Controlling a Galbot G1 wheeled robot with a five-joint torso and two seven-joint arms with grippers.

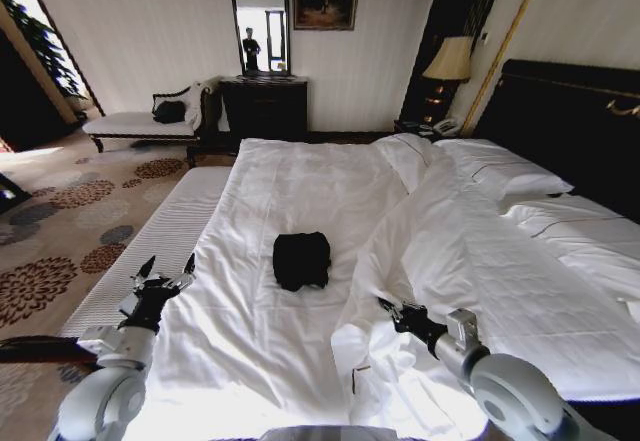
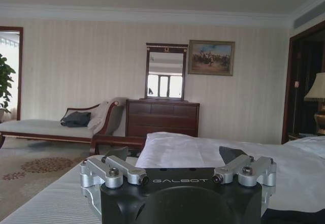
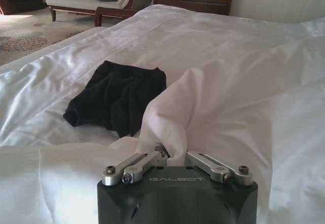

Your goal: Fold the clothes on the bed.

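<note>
The clothes (image 1: 302, 259) lie as a small crumpled black bundle in the middle of the bed (image 1: 262, 189); the right wrist view shows the clothes (image 3: 119, 98) just beyond a raised duvet fold. My right gripper (image 1: 386, 306) is low at the edge of the pushed-back white duvet (image 1: 480, 261), to the right of the clothes. In its own view the right gripper (image 3: 175, 155) is shut on a fold of the duvet (image 3: 167, 122). At the bed's left edge my left gripper (image 1: 166, 269) hangs open and holds nothing, with its open fingers (image 2: 118, 154) pointing across the room.
A white-cushioned bench (image 1: 160, 246) runs along the bed's left side. Pillows (image 1: 505, 173) and a dark headboard (image 1: 570, 121) are at the right. A chaise (image 1: 140, 121), a dresser (image 1: 265, 106) with a mirror and a lamp (image 1: 450, 59) line the far wall. Patterned carpet (image 1: 60, 221) lies at the left.
</note>
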